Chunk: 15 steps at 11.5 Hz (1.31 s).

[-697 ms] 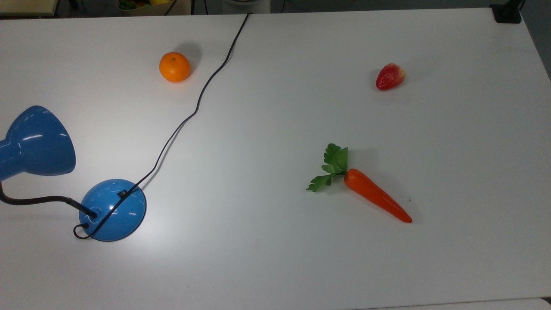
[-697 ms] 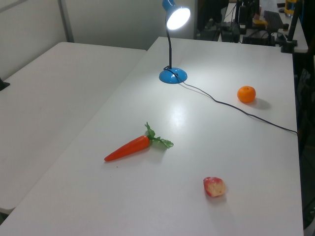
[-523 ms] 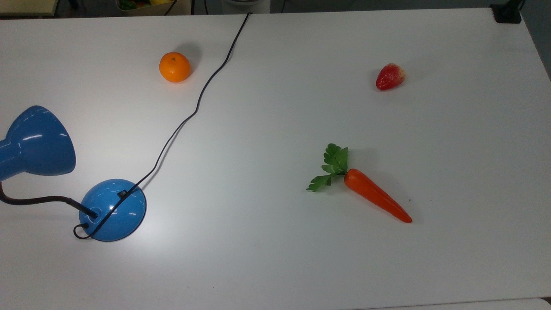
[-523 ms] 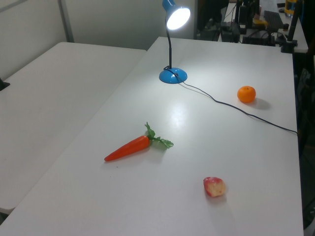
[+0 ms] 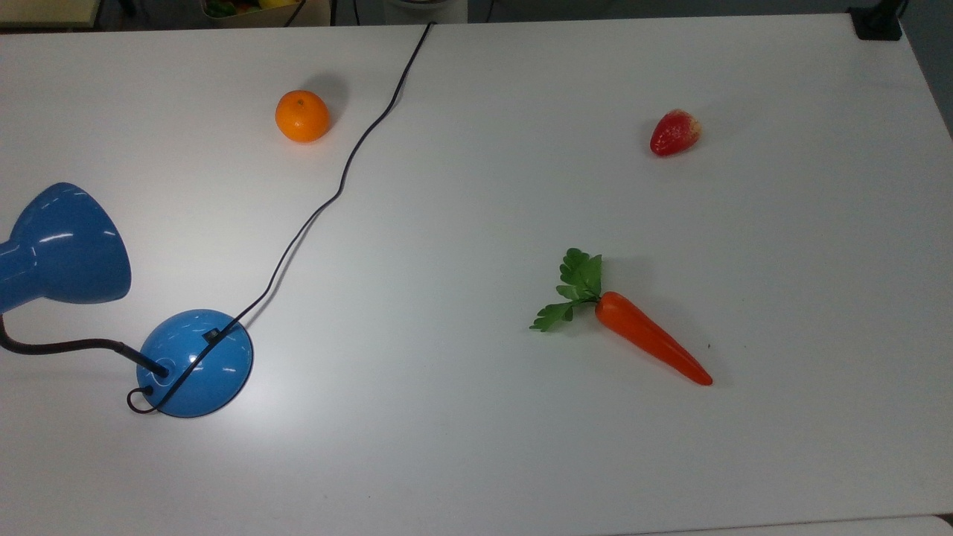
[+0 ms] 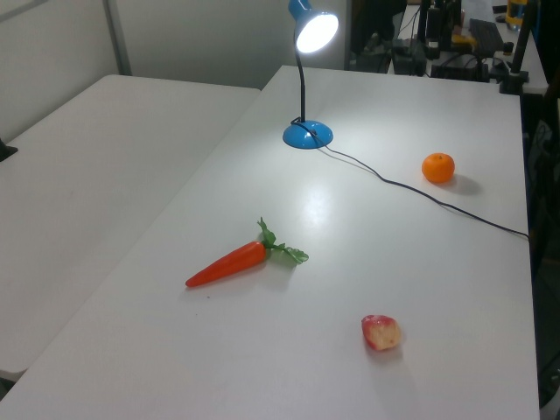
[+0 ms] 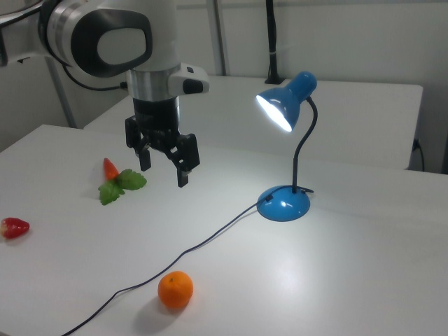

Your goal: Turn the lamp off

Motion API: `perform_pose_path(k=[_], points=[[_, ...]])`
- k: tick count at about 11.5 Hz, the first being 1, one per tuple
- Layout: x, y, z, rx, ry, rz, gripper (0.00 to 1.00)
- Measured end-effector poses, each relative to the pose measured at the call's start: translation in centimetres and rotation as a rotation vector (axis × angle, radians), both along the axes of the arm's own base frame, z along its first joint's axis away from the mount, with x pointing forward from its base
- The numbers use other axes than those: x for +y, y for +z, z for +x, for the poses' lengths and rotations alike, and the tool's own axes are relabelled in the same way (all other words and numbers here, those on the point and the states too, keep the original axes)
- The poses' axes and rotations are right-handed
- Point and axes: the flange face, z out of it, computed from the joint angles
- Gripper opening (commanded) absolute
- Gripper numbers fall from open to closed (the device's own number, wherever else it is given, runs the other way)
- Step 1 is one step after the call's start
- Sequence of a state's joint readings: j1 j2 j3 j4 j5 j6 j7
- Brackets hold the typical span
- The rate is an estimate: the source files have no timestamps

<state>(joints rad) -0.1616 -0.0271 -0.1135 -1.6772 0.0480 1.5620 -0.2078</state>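
Note:
The lamp is glossy blue, with a cone shade (image 5: 63,246) on a black bendy neck and a round dome base (image 5: 195,362) at the top view's lower left. A small black switch (image 5: 211,335) sits on the base. The bulb is lit in the left view, where the shade (image 6: 315,31) glows above the base (image 6: 307,135), and in the right view on the shade (image 7: 283,105). My gripper (image 7: 164,170) hangs open and empty above the table, well to the right view's left of the lamp base (image 7: 283,204).
The lamp's thin black cord (image 5: 342,179) runs across the table to its far edge. An orange (image 5: 301,116) lies beside the cord. A carrot (image 5: 648,346) and a strawberry (image 5: 674,132) lie on the top view's right half. A second white table (image 6: 79,175) adjoins.

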Motion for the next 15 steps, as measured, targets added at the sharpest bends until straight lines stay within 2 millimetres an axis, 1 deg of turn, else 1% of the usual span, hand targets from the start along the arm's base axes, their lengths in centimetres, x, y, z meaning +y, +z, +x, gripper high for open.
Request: perform_pose_path(k=[1, 2, 3, 4, 8, 9, 11, 13, 15], points=[[-0.2, 0.0, -0.1, 0.000, -0.004, 0.000, 0.79], [-0.3, 0.0, -0.1, 0.001, -0.006, 0.000, 0.55], [-0.3, -0.1, 0.0, 0.002, -0.006, 0.000, 0.35], [-0.3, -0.1, 0.0, 0.003, -0.006, 0.000, 0.24], [-0.3, -0.2, 0.0, 0.003, -0.006, 0.001, 0.13], [-0.2, -0.3, 0.4, -0.017, -0.008, 0.013, 0.12], [-0.5, -0.5, 1.4, -0.075, -0.028, 0.045, 0.11], [-1.3, -1.2, 2.7, -0.135, -0.085, 0.053, 0.11], [-2.0, -2.7, 4.8, -0.205, -0.187, 0.031, 0.11]])
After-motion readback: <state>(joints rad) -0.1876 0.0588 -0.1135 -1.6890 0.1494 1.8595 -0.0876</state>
